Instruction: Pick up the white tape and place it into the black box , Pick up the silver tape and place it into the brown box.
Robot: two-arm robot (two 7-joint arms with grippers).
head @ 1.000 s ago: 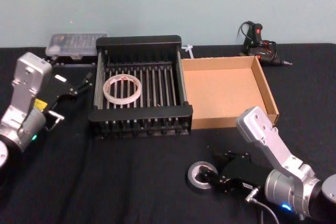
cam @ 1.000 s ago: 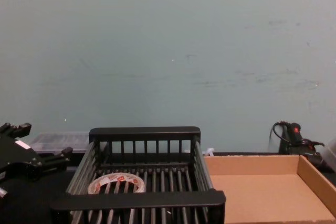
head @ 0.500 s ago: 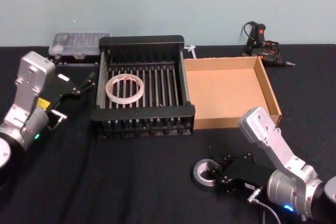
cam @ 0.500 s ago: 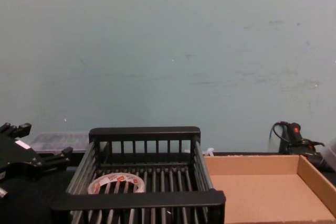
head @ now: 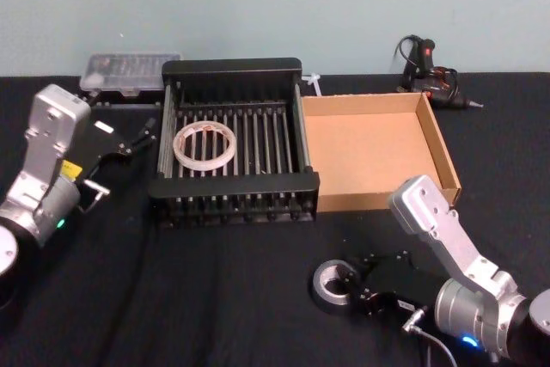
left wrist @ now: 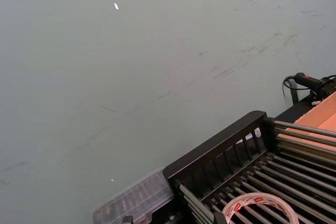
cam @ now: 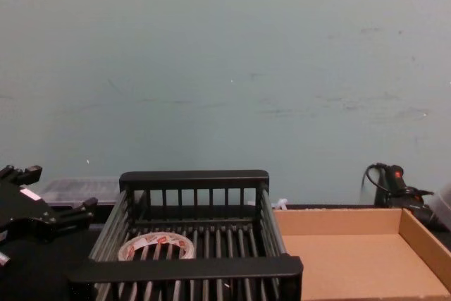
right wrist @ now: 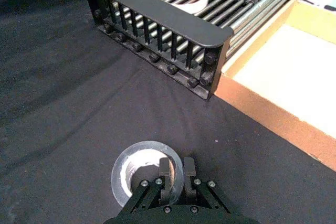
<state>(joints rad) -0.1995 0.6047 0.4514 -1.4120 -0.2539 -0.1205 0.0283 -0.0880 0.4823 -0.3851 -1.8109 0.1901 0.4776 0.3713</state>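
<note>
Black cloth covers the worktop (head: 215, 298), which carries two rolls and two boxes. One roll, the white tape (head: 204, 144), flat and ring-shaped with red print, lies on the slatted floor of the black box (head: 232, 192), a barred plastic crate with thick end rims. Touching that crate's right wall stands the brown box (head: 443, 148), a shallow cardboard tray. The other roll, the silver tape (head: 333, 285), thick and dull grey with a pale core, rests on the cloth in front of the black box, toward the right. The right tool (right wrist: 176, 176) is clamped on its wall, one finger inside the core and one outside, as the right wrist view shows closely. The left tool (head: 137, 137) hangs to the left of the black box, its fingers apart; the chest view shows it from the side.
</note>
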